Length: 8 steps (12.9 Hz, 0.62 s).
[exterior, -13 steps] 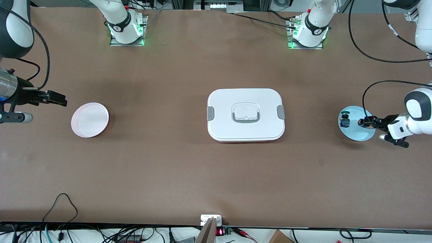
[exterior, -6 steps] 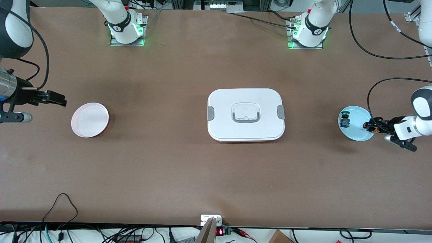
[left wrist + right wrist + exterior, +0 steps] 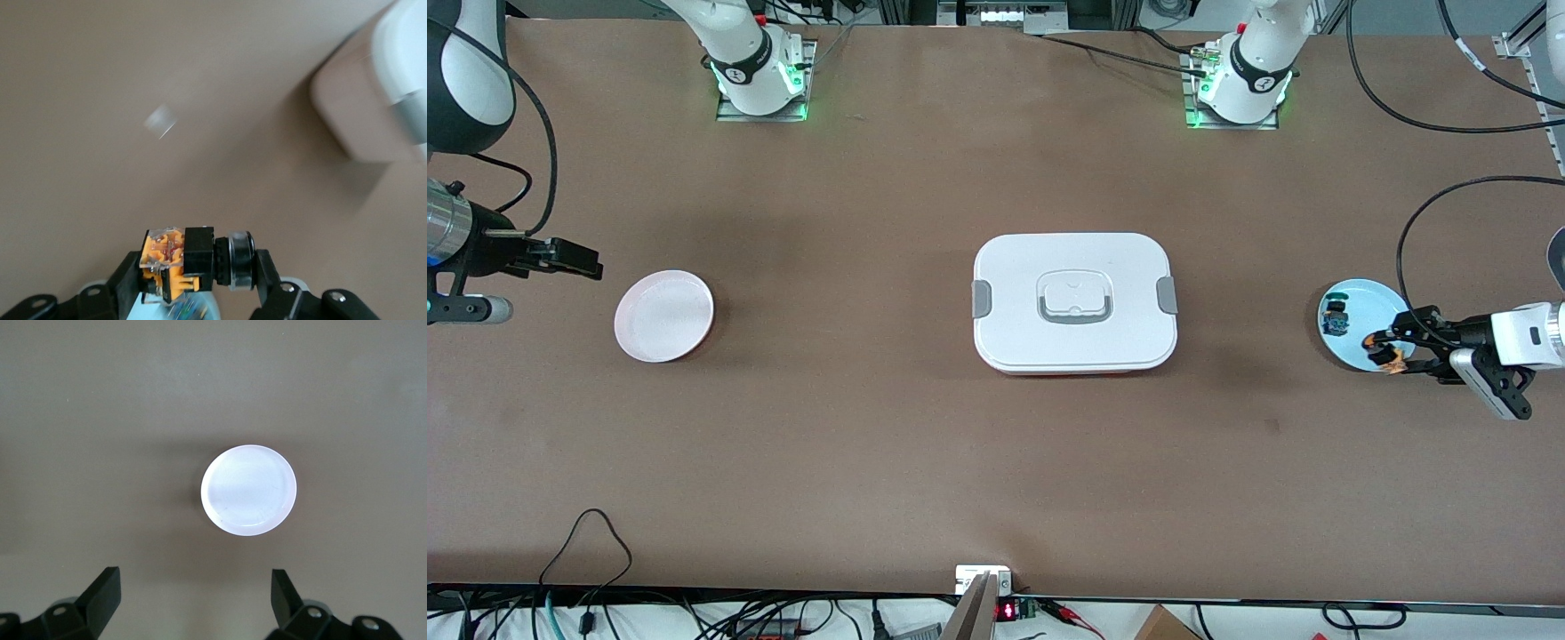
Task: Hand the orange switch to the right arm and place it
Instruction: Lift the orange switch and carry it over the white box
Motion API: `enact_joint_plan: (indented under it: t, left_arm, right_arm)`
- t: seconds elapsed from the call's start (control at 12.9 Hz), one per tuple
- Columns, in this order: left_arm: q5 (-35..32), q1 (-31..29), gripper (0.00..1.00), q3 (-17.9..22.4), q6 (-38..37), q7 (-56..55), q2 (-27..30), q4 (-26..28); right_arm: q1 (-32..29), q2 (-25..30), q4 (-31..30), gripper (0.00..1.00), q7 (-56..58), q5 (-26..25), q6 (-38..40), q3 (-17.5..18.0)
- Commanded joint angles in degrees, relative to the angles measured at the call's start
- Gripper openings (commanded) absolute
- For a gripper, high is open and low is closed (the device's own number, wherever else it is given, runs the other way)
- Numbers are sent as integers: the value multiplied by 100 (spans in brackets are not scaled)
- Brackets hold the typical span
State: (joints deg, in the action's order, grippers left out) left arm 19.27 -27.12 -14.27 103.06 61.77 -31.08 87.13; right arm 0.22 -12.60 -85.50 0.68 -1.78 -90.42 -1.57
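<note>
Pickup done: left tool (image 3: 1387, 351) is clamped on the orange switch (image 3: 179, 261), held in the air over the near rim of the blue plate (image 3: 1352, 347), where what looks like the blue-green switch (image 3: 1335, 317) lies. Handover and placing remain; the white lidded box (image 3: 1074, 302) sits mid-surface. Right tool (image 3: 195, 597) waits with fingers apart over the surface beside the empty pink plate (image 3: 664, 316).

White arms, green-lit bases, black cables; black claw (image 3: 1385, 348) (screws visible).
</note>
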Motion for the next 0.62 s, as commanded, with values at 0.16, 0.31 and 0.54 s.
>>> enact_joint_plan:
  t: [0.16, 0.31, 0.54]
  left_arm:
    - [1908, -66, 0, -1172, -436, 1633, -108, -74]
    - [3182, 170, 0, -1620, -366, 2266, -406, -100]
    - [5195, 1266, 0, -1816, -51, 2997, -495, -117]
  right_arm:
    - [-31, 55, 16, 100, 46, 615, 130, -36]
    - [-49, 55, 33, 100, 72, 1037, 130, -45]
    - [-31, 55, 33, 100, 37, 1749, 367, -27]
